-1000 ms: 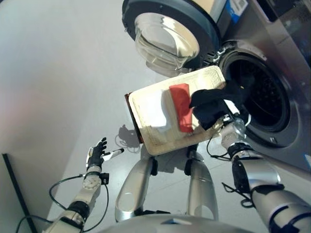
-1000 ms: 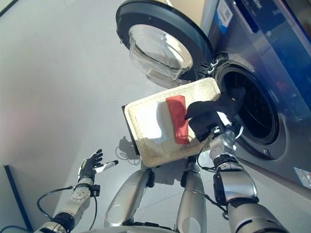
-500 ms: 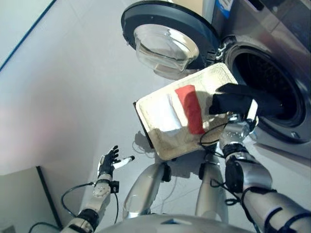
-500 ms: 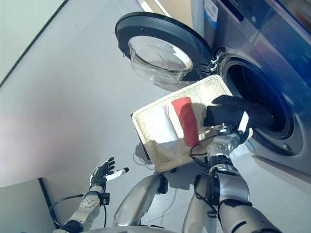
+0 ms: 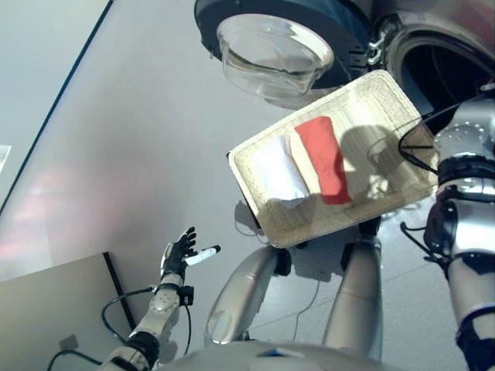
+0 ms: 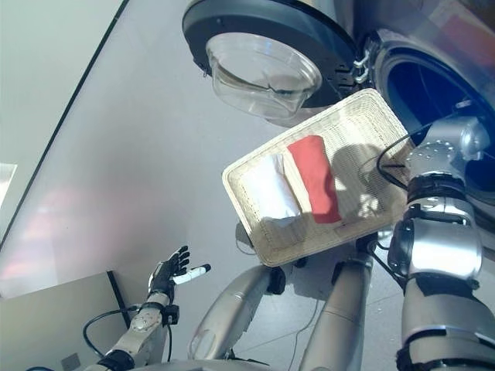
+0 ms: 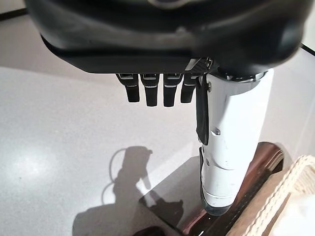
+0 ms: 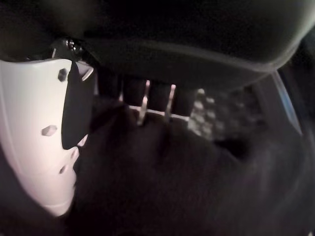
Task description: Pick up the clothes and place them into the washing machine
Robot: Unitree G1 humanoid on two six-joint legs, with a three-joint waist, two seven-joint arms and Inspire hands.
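A shallow wicker basket (image 5: 246, 159) beside the washing machine holds a folded white cloth (image 5: 278, 171) and a folded red cloth (image 5: 326, 158). My right arm (image 6: 437, 197) reaches past the basket's far end toward the machine's drum opening (image 6: 421, 81). In the right wrist view my right hand (image 8: 42, 128) is curled on a black garment (image 8: 162, 182) in the dark of the drum. My left hand (image 5: 182, 251) hangs low at the left over the floor, open and empty, and also shows in the left wrist view (image 7: 156, 88).
The machine's round door (image 5: 272, 48) stands open, swung out to the left of the drum. The dark brown box (image 7: 258, 164) under the basket shows in the left wrist view. A grey panel (image 5: 46, 313) stands at the lower left.
The camera has shifted. My right hand has carried the black garment from over the basket's far end into the drum. The left hand has stayed open.
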